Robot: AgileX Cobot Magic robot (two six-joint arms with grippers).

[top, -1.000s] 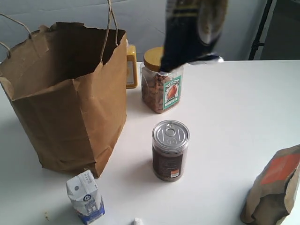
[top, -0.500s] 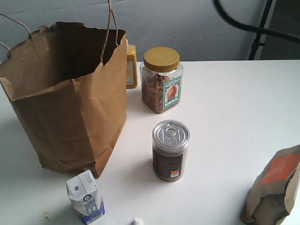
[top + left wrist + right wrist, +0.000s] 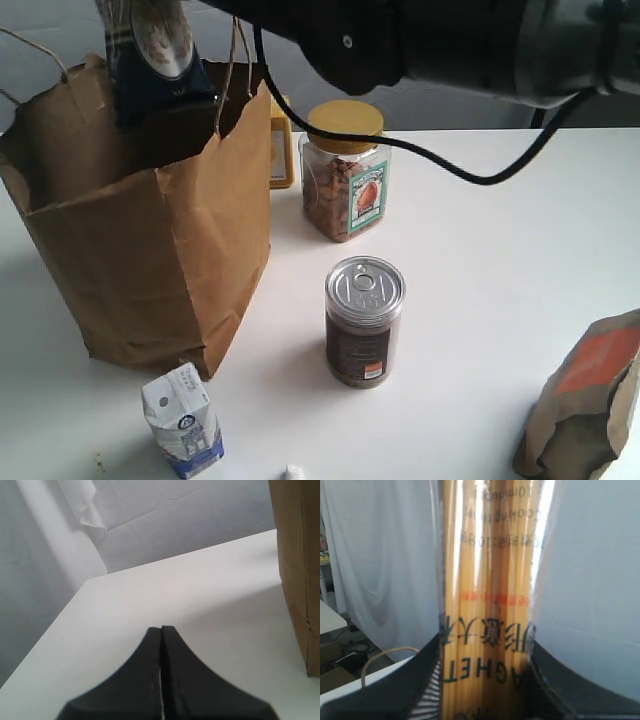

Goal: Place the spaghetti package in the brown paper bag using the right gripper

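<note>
The spaghetti package (image 3: 152, 60) hangs upright over the open mouth of the brown paper bag (image 3: 150, 240), its dark-blue lower end dipping just below the bag's back rim. The black right arm (image 3: 420, 40) reaches across the top of the exterior view from the right; its fingers are cut off by the top edge there. In the right wrist view the right gripper (image 3: 485, 680) is shut on the package (image 3: 487, 580), yellow pasta filling the gap between the black fingers (image 3: 422, 680). The left gripper (image 3: 161, 630) is shut and holds nothing, low over the white table beside the bag's wall (image 3: 300, 570).
A yellow-lidded nut jar (image 3: 345, 180) and a yellow container (image 3: 281, 140) stand right of the bag. A metal-topped can (image 3: 363, 320) sits mid-table, a small blue-white carton (image 3: 182, 420) by the bag's front corner, and a brown pouch with orange label (image 3: 585, 410) at front right.
The package went from the top centre, out of view, then to the left over the bag's mouth. The right arm now spans the top of the exterior view.
</note>
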